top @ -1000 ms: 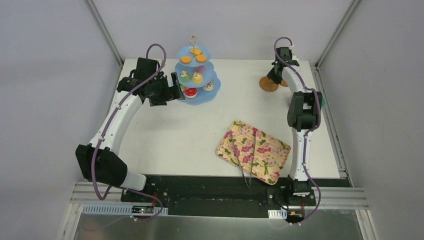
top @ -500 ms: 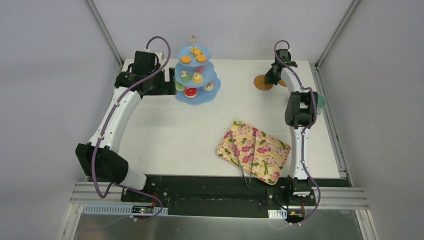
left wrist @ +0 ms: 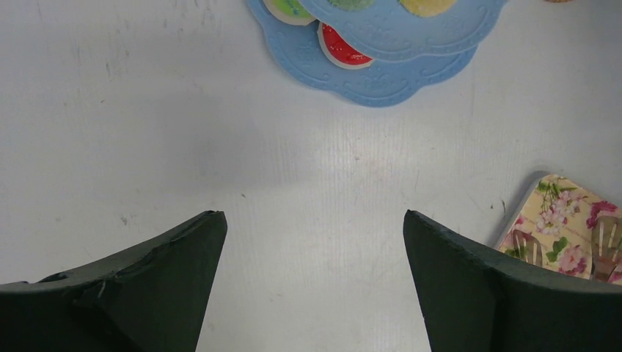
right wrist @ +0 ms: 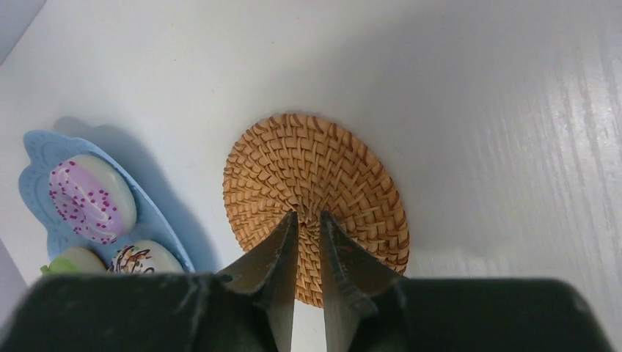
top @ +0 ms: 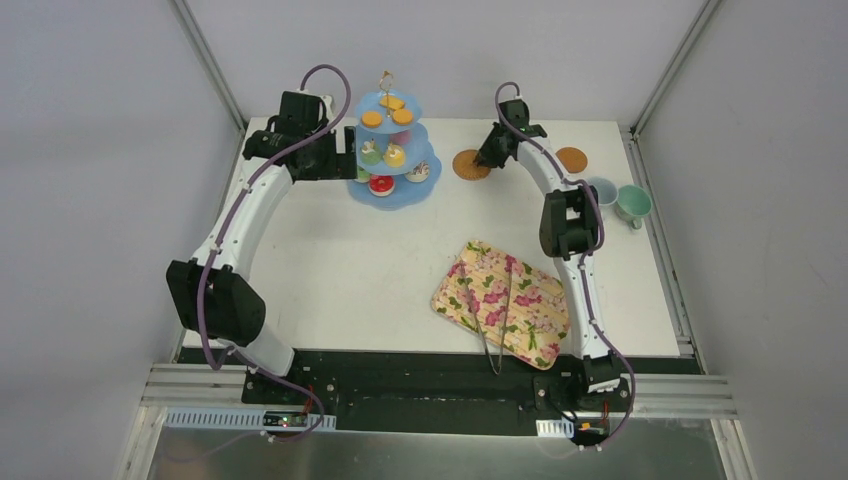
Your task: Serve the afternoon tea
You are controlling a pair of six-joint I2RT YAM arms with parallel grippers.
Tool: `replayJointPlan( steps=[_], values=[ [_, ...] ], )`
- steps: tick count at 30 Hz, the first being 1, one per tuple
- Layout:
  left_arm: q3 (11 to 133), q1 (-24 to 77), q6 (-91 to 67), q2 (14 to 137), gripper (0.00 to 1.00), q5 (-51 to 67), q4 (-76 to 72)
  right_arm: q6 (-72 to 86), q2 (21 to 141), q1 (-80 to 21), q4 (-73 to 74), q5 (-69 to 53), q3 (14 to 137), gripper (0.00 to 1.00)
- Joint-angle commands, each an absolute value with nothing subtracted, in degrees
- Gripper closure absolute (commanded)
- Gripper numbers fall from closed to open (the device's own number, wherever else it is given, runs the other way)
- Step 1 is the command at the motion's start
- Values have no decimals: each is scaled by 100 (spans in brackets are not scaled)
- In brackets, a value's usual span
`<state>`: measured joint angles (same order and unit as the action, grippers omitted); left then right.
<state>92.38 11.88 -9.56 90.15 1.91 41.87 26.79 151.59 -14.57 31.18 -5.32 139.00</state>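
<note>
The toy sweets sit on a blue three-tier stand [top: 405,196] at the back left: orange biscuits [top: 372,119] on top, small cupcakes in the middle, a red donut [top: 381,184] at the bottom. My left gripper [top: 350,150] is open and empty just left of the stand; its wrist view shows the gripper [left wrist: 314,214] above bare table, with the stand [left wrist: 396,81] and the red donut [left wrist: 341,50] ahead. My right gripper [top: 487,160] is pressing on a brown woven coaster [top: 466,165] right of the stand. In the right wrist view the gripper's fingertips press on the coaster [right wrist: 315,161]; a purple-sprinkled donut [right wrist: 92,198] lies at the left.
A second woven coaster [top: 571,159] lies at the back right. A pale cup [top: 601,190] and a green cup [top: 632,203] stand near the right edge. A flowered tray [top: 530,318] with metal tongs [top: 497,320] lies at the front right.
My right gripper has moved left along the back of the table with the coaster, uncovering the two cups. My left arm has swung back and closer to the stand.
</note>
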Motion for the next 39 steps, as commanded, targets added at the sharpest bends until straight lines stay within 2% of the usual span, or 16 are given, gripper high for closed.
replayJointPlan(
  steps=[1, 11, 17, 20, 23, 26, 31, 39],
  values=[
    [9655, 1125, -876, 9227, 4, 43, 4096, 2810, 15511, -1372, 3121, -762, 14003, 79],
    [9769, 1125, -695, 9197, 4, 88, 4269, 2895, 15643, -1524, 2388, -731, 14373, 65],
    [9551, 1125, -688, 9040, 4, 120, 4237, 3061, 14321, -1445, 2289, -651, 14103, 50],
    [9431, 1125, -715, 9037, 4, 141, 4174, 2755, 13390, -1354, 2219, -710, 13587, 36],
    [9350, 1125, -717, 9021, 4, 200, 4112, 1919, 12444, -1209, 2184, -978, 12500, 21],
    [9280, 1125, -692, 8988, 3, 198, 4078, 590, 11551, -983, 2271, -1207, 11394, 18],
    [9093, 1118, -586, 8913, 3, 241, 3974, -1426, 10567, -621, 3012, -740, 10209, 13],
    [8718, 1114, -385, 8653, 3, 167, 3893, -1234, 8671, 681, 2207, -688, 7663, 19]
  ],
)
